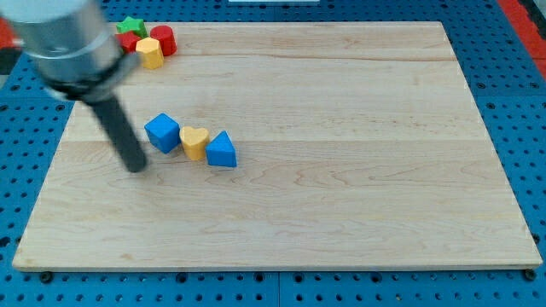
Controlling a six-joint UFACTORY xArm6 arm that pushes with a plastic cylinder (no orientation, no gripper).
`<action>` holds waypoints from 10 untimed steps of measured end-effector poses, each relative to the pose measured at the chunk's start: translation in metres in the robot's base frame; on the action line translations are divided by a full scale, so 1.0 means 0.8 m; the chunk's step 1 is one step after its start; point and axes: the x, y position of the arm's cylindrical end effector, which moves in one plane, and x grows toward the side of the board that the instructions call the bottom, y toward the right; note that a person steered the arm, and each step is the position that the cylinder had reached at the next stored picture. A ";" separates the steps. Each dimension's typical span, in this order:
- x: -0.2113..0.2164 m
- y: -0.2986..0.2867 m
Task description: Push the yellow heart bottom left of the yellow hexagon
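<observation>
The yellow heart (194,141) lies left of the board's middle, between a blue cube (162,132) on its left and a blue triangle (221,150) on its right, touching or nearly touching both. The yellow hexagon (150,53) sits near the view's top left corner of the board. My tip (136,168) rests on the board just left of and slightly below the blue cube, a short gap away from it. The rod rises up and left to the blurred arm body.
A red cylinder (164,39), a green star (130,26) and a red block (128,41) cluster around the yellow hexagon at the top left. The wooden board (341,170) lies on a blue perforated table.
</observation>
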 end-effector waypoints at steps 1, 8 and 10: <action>-0.019 0.081; -0.152 0.027; -0.212 -0.007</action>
